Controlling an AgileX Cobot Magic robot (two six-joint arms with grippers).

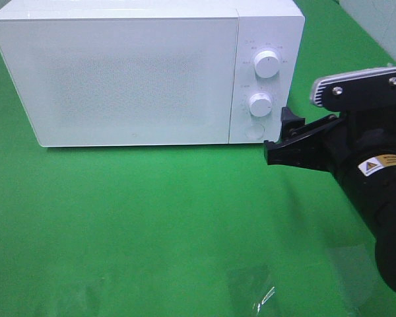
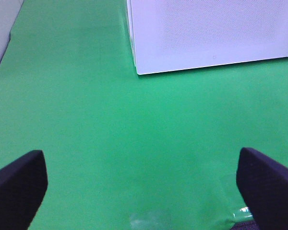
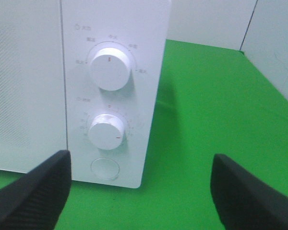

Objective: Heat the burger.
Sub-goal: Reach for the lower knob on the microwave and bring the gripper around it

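Observation:
The burger is out of view in every frame. A white microwave [image 1: 119, 72] stands at the back of the green table with its door shut; its lower front corner [image 2: 206, 33] shows in the left wrist view. My right gripper [image 1: 284, 139] hovers just right of the control panel, open and holding nothing. In its wrist view the right gripper [image 3: 139, 187] faces the upper knob [image 3: 110, 68], the lower knob [image 3: 106, 132] and the round button [image 3: 105, 168]. My left gripper [image 2: 141, 187] is open over bare green cloth, away from the microwave.
Green cloth [image 1: 152, 218] covers the table in front of the microwave. A clear, shiny patch [image 1: 264, 294] lies near the front edge. White walls [image 3: 216, 24] rise behind the table on the right.

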